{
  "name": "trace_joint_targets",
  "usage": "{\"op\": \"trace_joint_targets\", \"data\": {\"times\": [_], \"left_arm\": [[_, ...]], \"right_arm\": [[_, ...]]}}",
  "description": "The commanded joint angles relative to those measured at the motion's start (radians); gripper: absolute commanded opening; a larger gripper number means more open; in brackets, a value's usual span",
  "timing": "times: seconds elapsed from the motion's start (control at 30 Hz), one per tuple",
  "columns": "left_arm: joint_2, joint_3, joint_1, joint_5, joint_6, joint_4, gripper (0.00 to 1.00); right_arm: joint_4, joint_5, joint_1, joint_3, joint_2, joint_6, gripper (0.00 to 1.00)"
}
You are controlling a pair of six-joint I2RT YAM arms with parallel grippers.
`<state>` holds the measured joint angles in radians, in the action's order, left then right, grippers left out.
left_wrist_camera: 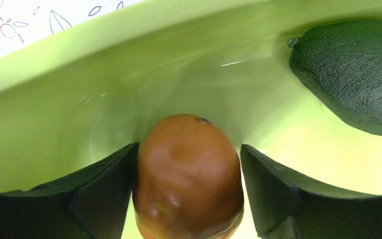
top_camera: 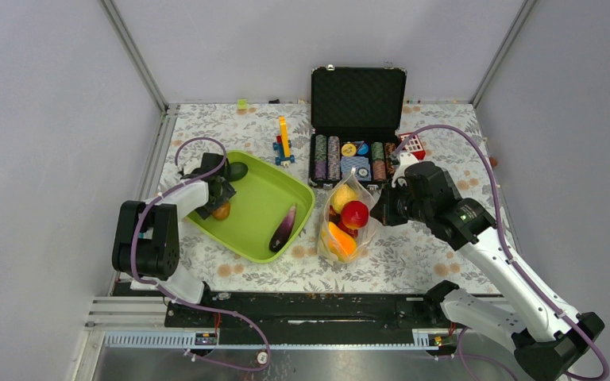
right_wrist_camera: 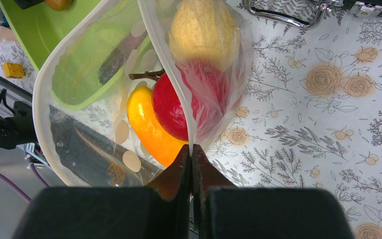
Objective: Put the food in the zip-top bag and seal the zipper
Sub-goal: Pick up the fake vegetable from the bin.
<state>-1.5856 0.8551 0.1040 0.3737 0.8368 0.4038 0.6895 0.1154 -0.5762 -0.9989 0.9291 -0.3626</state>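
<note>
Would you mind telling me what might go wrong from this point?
1. The orange fruit is smooth and rounded; it may slip from the left gripper on lifting.
2. The right gripper pinches only a thin edge of the zip-top bag; the film could slip out and the mouth collapse.

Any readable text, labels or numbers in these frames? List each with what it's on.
No text reads legibly in any view.
Poker chips in the black case: markings too small.
Blue card pack: print blurred.
Red-and-white item beside the case: unreadable.
Zip-top bag, pinched by the right gripper: dots only, no lettering.
Brown fruit held in the left gripper: blank.
</note>
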Motion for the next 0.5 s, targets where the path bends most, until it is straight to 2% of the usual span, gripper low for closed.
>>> {"op": "trace_joint_targets", "data": {"times": [0.0, 0.1, 0.33, 0.47], "left_arm": [[0.002, 0.012, -0.004, -0.057, 0.003, -0.05, 0.61], [0.017, 0.01, -0.004, -0.063, 0.001, -0.049, 0.42], [0.071, 0.009, -0.004, -0.104, -0.009, -0.05, 0.22], [0.136, 0.002, -0.004, -0.162, -0.013, -0.051, 0.03]], "right_arm": [[-0.01, -0.017, -0.005, -0.006, -0.002, 0.013, 0.01], [-0.011, -0.021, -0.005, -0.005, -0.002, 0.013, 0.01], [-0.011, -0.022, -0.005, -0.005, -0.001, 0.013, 0.01], [-0.01, -0.022, -0.005, -0.004, -0.006, 0.013, 0.01]]}}
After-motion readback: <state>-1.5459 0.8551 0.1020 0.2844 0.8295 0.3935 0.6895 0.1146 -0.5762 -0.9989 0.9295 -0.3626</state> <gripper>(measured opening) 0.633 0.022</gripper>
